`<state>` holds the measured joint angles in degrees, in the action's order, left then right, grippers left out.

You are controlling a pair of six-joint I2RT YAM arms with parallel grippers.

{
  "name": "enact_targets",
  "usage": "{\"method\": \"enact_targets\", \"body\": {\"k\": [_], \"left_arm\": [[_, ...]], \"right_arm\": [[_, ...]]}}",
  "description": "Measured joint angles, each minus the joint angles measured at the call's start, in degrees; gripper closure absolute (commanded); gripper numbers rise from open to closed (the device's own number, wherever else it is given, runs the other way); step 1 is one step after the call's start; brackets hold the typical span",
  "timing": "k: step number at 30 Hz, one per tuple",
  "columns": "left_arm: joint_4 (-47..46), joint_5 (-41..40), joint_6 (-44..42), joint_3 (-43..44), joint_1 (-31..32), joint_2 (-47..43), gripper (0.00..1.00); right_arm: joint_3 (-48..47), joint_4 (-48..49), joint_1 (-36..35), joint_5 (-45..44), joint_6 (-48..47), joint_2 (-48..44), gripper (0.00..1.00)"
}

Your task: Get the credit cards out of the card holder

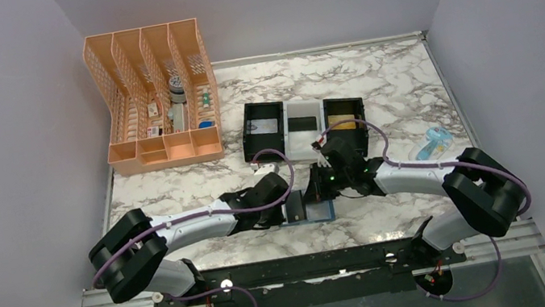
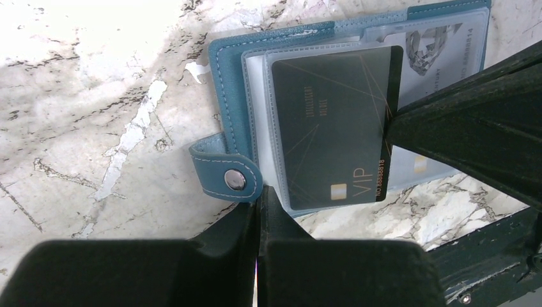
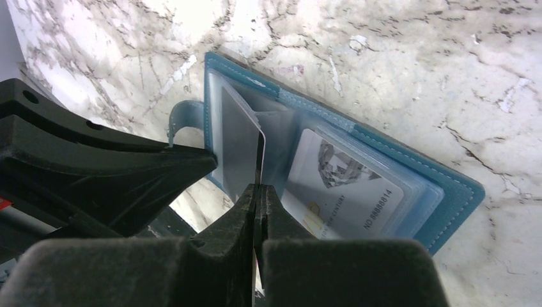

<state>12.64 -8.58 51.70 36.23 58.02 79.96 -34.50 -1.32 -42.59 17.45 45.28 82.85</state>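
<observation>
The teal-blue card holder (image 1: 320, 210) lies open on the marble near the table's front edge. It also shows in the left wrist view (image 2: 230, 89) and the right wrist view (image 3: 447, 192). A black VIP card (image 2: 332, 128) sits in a clear sleeve on its left half. My right gripper (image 3: 257, 188) is shut on that card's edge (image 3: 260, 153), which shows edge-on. A silver-grey card (image 3: 345, 185) sits in the right pocket. My left gripper (image 2: 261, 192) is shut on the holder's edge beside the snap tab (image 2: 227, 176). A gold flat piece (image 1: 342, 119) lies in the tray.
A black-and-white three-compartment tray (image 1: 302, 110) stands just behind the grippers. A peach wire organizer (image 1: 155, 98) with small items stands at the back left. A pale blue clear object (image 1: 435, 144) lies at the right. The black rail (image 1: 310, 266) runs along the front edge.
</observation>
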Motion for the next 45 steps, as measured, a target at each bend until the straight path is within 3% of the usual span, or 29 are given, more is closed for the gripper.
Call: {"method": "enact_targets", "body": {"k": [2, 4, 6, 11, 15, 22, 28, 32, 38, 45], "left_arm": [[0.02, 0.00, -0.11, 0.00, 0.07, -0.07, 0.89], [0.11, 0.02, -0.50, -0.02, 0.26, -0.35, 0.73], [0.42, 0.04, -1.01, -0.04, 0.68, -1.05, 0.63], [1.33, -0.04, -2.38, 0.07, 0.98, -5.55, 0.57], [0.70, 0.04, -4.26, 2.12, 0.98, -6.95, 0.58], [-3.15, 1.05, -5.97, 3.65, 0.98, -2.43, 0.75], [-1.03, 0.11, -5.31, 3.65, 0.98, 1.66, 0.79], [0.46, -0.72, -4.42, 3.19, 0.98, 1.66, 0.79], [0.63, -1.09, -3.72, 1.49, 0.98, 0.57, 0.81], [0.26, -1.05, -3.72, 1.29, 0.98, 0.72, 0.87]], "right_arm": [[0.42, 0.17, 0.35, 0.33, -0.13, 0.02, 0.99], [1.62, 1.14, 0.83, 1.16, -0.09, 0.15, 0.99], [2.38, 1.38, 1.25, 1.95, 0.09, 0.83, 0.99], [2.49, 2.51, 1.57, 2.71, 0.57, 1.79, 0.99], [2.54, 2.73, 1.57, 2.71, 0.74, 1.84, 0.99], [2.60, 2.73, 1.70, 2.69, 0.96, 1.84, 0.99], [2.64, 2.86, 1.73, 2.71, 0.96, 1.81, 0.98], [2.93, 2.99, 1.73, 2.69, 0.96, 1.44, 0.91], [3.10, 3.93, 1.73, 3.30, 1.16, 1.20, 0.69], [3.10, 6.29, 1.73, 4.61, 1.33, 2.40, 0.68]]}}
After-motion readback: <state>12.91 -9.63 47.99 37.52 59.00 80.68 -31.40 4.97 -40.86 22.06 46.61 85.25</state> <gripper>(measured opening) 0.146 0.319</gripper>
